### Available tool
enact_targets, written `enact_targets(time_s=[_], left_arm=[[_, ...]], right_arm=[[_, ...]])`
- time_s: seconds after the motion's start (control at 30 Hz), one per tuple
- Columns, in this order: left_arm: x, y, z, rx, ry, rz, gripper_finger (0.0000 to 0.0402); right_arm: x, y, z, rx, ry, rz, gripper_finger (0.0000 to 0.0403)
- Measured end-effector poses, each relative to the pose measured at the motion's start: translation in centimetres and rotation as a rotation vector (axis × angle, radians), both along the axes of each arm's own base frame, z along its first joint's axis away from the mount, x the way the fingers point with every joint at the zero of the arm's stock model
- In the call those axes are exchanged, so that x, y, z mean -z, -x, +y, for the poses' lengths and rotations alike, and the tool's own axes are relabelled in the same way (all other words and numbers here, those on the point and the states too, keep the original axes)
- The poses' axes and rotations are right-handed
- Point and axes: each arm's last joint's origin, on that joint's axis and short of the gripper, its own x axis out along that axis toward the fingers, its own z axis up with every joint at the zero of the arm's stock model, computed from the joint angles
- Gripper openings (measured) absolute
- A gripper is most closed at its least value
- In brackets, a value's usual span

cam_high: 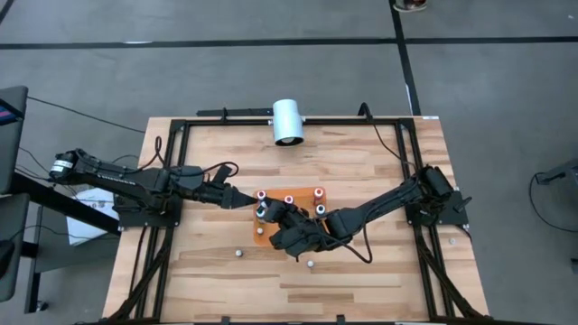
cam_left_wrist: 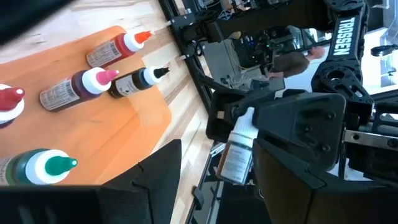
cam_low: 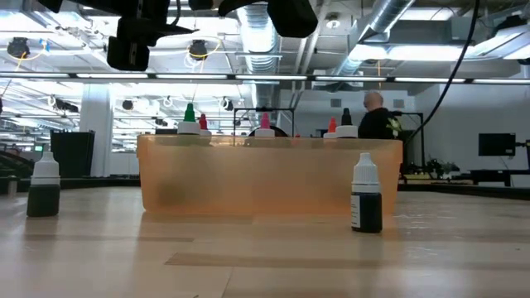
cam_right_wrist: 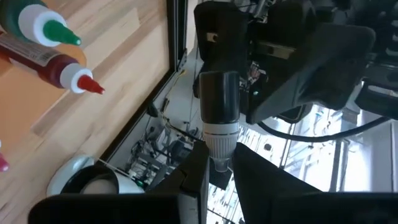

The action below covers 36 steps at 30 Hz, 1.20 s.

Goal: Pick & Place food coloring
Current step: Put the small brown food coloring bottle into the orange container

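Overhead looks straight down, low sits level at the tabletop, wrists ride close; all share the orange tray [cam_high: 312,192]
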Motion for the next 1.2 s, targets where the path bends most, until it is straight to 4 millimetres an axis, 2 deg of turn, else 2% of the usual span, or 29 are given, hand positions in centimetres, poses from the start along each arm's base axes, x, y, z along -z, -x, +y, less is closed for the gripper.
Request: enact_targets(time_s=[0.2, 0.5, 0.67, 1.2], left_arm=[[0.0, 0.0, -0.3, 0.016, 0.002, 0.001, 0.019], [1.0, -1.2, -1.2, 0.042, 0.023, 0.033, 0.019], [1.4, -1.5, -1.2, 0.04, 0.032, 0.056, 0.019], [1.1, -1.8, -1.4, 0.09, 0.056, 0.011, 0.019]], right_arm=[[0.0, -0.2, -0.5, -0.016, -0.015, 0.005, 0.0056], [-0.1, -0.7, -1.5, -0.007, -0.031, -0.006, 0.0056], [-0.1, -0.7, -1.4, -0.011, -0.031, -0.005, 0.0056], [0.0, -0.4, -0.4, -0.075, -0.056, 0.003, 0.0056]])
